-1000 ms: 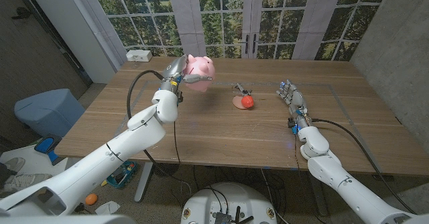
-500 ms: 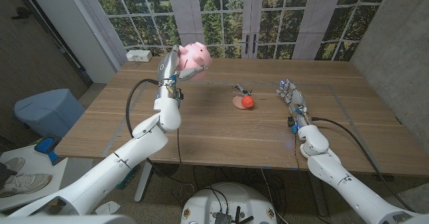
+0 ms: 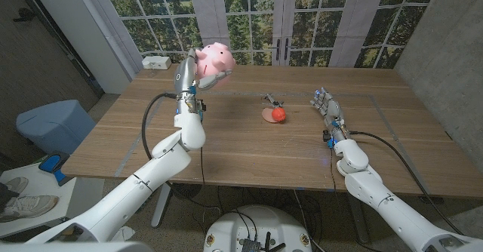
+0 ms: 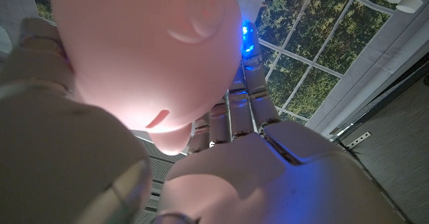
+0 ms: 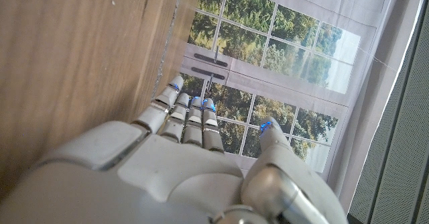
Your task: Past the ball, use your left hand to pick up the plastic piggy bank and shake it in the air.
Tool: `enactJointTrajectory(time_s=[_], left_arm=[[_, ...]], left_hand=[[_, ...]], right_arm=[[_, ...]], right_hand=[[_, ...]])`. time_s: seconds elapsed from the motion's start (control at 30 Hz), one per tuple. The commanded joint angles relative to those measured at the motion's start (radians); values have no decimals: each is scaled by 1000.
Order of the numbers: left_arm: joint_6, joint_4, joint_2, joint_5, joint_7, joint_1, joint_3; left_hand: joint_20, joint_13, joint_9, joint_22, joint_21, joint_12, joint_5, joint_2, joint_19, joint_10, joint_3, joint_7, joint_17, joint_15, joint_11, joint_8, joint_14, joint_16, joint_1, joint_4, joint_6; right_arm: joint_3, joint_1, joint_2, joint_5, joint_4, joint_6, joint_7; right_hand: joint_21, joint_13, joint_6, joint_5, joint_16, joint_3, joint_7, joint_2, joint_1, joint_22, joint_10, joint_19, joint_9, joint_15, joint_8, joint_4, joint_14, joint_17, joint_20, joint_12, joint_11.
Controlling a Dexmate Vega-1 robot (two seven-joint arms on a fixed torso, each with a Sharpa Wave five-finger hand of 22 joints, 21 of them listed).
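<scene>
The left hand (image 3: 194, 72) is gripping the piggy bank (image 3: 211, 59) and holding it well above the wooden table (image 3: 226, 142), at about 11 o'clock from the ball (image 3: 279, 114). The bank is a smooth, rounded, glossy pink plastic pig; in the left wrist view its pale pink body (image 4: 147, 56) is glowing against the fingers (image 4: 251, 103). The red ball is lying beside a small disc (image 3: 267, 115). At 3 o'clock from it, the right hand (image 3: 327, 107) is empty, its fingers extended by the table.
</scene>
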Motion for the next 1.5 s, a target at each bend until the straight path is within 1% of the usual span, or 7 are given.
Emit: enactJointTrajectory(time_s=[0.03, 0.2, 0.27, 0.47, 0.77, 0.93, 1.5], left_arm=[[77, -23, 5, -5, -89, -7, -8], [220, -95, 52, -15, -248, -26, 3], [248, -109, 62, -19, -279, -32, 8], [391, -173, 131, -39, -479, -89, 44], [527, -218, 190, -61, -645, -164, 100], [586, -232, 213, -71, -711, -203, 134], [656, -255, 250, -106, -761, -253, 186]], left_hand=[[-233, 28, 30, 6, 6, 0, 7, 403, -119, 443, 89, -256, 4, -487, -430, 5, 378, 4, 413, -3, 484], [-233, 30, 30, 6, 7, -1, 7, 404, -121, 444, 90, -257, 5, -487, -429, 4, 378, 4, 413, -2, 484], [-233, 29, 31, 6, 8, -2, 7, 404, -121, 443, 90, -256, 5, -487, -429, 4, 378, 3, 413, -2, 484], [-233, 29, 31, 5, 10, -4, 6, 403, -122, 442, 90, -255, 7, -487, -429, 3, 378, 2, 413, -3, 484], [-232, 32, 31, 5, 12, -5, 6, 402, -125, 442, 91, -249, 8, -487, -428, 3, 376, 0, 415, -4, 484], [-232, 34, 32, 5, 14, -4, 7, 402, -126, 443, 91, -247, 9, -487, -428, 3, 376, 0, 416, -3, 484], [-230, 35, 33, 4, 17, -8, 8, 404, -130, 440, 94, -246, 9, -487, -427, 1, 374, -4, 416, -3, 482]], right_arm=[[-8, 22, 9, -4, 20, -7, 2], [-12, 30, 12, -7, 28, -7, 1], [-12, 31, 13, -7, 29, -5, 1], [-13, 32, 16, -6, 28, -7, -3], [-13, 30, 18, -6, 27, -4, -5], [-13, 27, 16, -6, 24, 0, -4], [-9, 11, 6, -7, 7, 3, -4]], right_hand=[[-1, 2, 7, 1, 6, 3, -1, -4, -5, 4, 7, 1, 2, 0, 1, -6, 0, -1, 4, 3, 0], [-1, 2, 7, 1, 6, 3, 0, -4, -5, 4, 7, 1, 2, 1, 2, -6, 0, -1, 4, 2, 0], [-1, 2, 7, 1, 6, 3, 0, -4, -5, 4, 7, 1, 2, 1, 2, -6, 0, -1, 4, 2, 0], [-1, 2, 8, 1, 6, 3, 0, -4, -5, 4, 8, 1, 2, 0, 2, -6, -1, -1, 4, 3, 1], [-1, 2, 7, 1, 6, 3, 0, -4, -6, 4, 6, 1, 2, -1, 1, -6, -1, -1, 4, 2, 0], [-1, 2, 7, 1, 6, 3, 0, -4, -6, 4, 7, 2, 2, 1, 1, -6, -1, -2, 4, 3, 0], [-1, 2, 7, 0, 6, 3, -1, -4, -6, 4, 6, 1, 2, 0, 2, -7, -2, -2, 3, 2, -1]])
